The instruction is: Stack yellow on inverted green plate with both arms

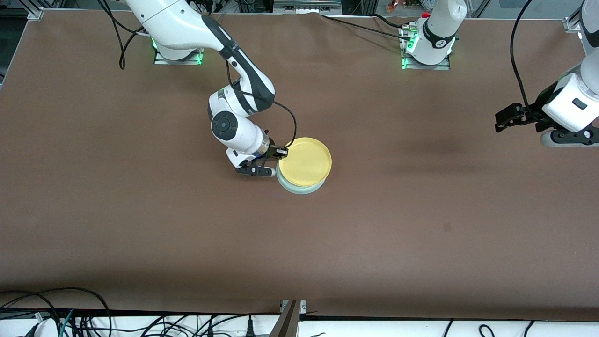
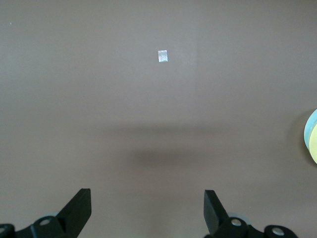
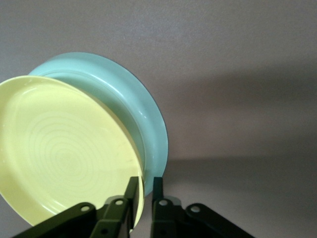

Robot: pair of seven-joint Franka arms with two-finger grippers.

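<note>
The yellow plate (image 1: 305, 161) rests on the pale green plate (image 1: 302, 188), which lies on the brown table and shows as a crescent under it. My right gripper (image 1: 281, 153) is opening around the yellow plate's rim at the side toward the right arm's end. In the right wrist view its fingers (image 3: 143, 181) straddle the rim of the yellow plate (image 3: 64, 148), with the green plate (image 3: 138, 109) close beneath. My left gripper (image 1: 500, 120) is open and empty, and waits over the table at the left arm's end (image 2: 147, 196).
A small pale patch (image 2: 162, 56) marks the tabletop under the left gripper. The green plate's edge (image 2: 312, 134) shows at the border of the left wrist view. Cables (image 1: 56, 313) lie along the table's edge nearest the front camera.
</note>
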